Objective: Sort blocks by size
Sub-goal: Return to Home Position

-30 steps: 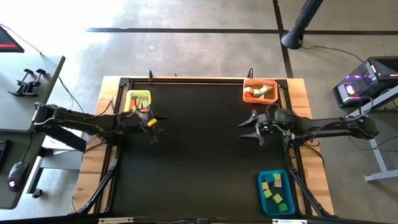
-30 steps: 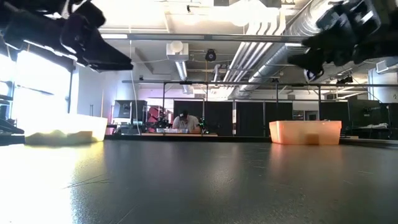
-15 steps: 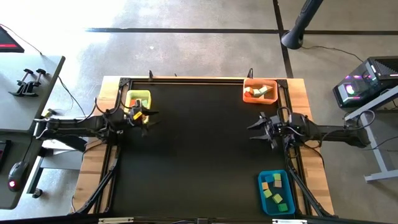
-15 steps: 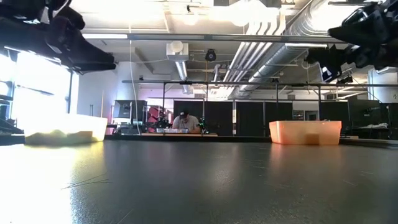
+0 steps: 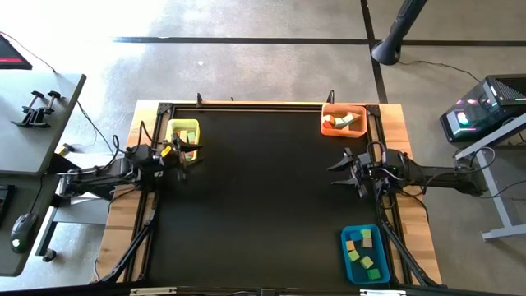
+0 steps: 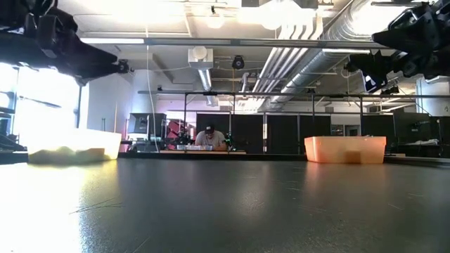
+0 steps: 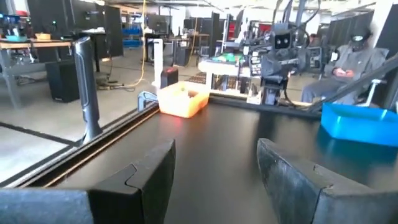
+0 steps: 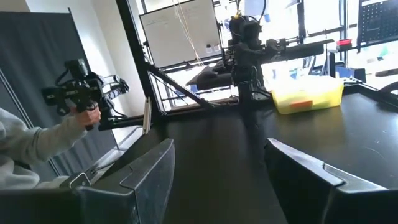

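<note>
Blocks (image 5: 362, 250) lie sorted in the yellow bin (image 5: 168, 131), orange bin (image 5: 323, 122) and blue bin (image 5: 343, 247). I have drawn the left gripper (image 5: 187, 151) back beside the yellow bin; the right gripper (image 5: 335, 173) stays parked between the orange and blue bins. Both are spread wide, holding nothing, so sorting looks finished.

my table (image 5: 417, 238): wooden top under a black mat (image 5: 263, 189), seen from above.
yellow bin (image 5: 183, 131): on the mat, at a corner on my left side.
orange bin (image 5: 343, 120): the matching corner on my right.
blue bin (image 5: 364, 255): my right side's other corner, well apart from the orange bin.
</note>
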{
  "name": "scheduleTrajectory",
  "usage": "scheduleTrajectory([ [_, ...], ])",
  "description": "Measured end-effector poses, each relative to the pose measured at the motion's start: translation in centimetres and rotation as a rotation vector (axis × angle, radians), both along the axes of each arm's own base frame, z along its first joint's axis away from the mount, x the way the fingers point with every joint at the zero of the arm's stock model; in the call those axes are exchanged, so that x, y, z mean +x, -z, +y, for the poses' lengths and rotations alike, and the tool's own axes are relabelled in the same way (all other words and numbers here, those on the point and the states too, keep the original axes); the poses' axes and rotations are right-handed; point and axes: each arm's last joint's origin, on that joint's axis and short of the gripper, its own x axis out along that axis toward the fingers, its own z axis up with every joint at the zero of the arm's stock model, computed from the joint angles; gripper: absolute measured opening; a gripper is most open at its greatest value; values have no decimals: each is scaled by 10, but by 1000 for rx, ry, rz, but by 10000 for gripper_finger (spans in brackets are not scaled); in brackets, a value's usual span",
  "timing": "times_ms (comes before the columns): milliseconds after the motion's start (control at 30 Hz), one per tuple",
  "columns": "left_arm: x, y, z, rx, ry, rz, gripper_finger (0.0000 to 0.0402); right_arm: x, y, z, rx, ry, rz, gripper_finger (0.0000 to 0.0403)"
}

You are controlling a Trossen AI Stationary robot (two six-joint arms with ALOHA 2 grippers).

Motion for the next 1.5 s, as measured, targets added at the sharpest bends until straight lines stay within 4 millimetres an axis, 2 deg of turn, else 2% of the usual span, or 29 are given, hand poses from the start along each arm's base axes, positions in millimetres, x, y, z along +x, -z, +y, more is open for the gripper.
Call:
scheduleTrajectory([
  [300, 5, 12, 1, -5, 32, -62, 213, 1, 5, 2, -9, 16, 45, 242],
  [533, 6, 11, -4, -9, 164, -72, 213, 1, 7, 4, -1, 47, 70, 239],
  [800, 7, 9, -13, -47, 236, -98, 201, 1, 6, 13, 33, 71, 69, 177],
  [967, 7, 9, -21, -59, 302, -94, 152, 0, 6, 21, 12, 50, 66, 115],
  [1167, 9, 12, -24, 4, 308, -51, 56, 0, 8, 20, -79, 65, 65, 53],
  [1267, 9, 12, -24, 30, 300, -40, 12, 1, 14, 15, -99, 75, 128, 34],
  [1367, 10, 12, -21, 39, 279, -33, 7, 0, 20, 7, -98, 133, 195, 21],
  [1500, 10, 15, -18, 39, 281, -4, 2, 0, 19, -1, -103, 137, 180, 11],
])
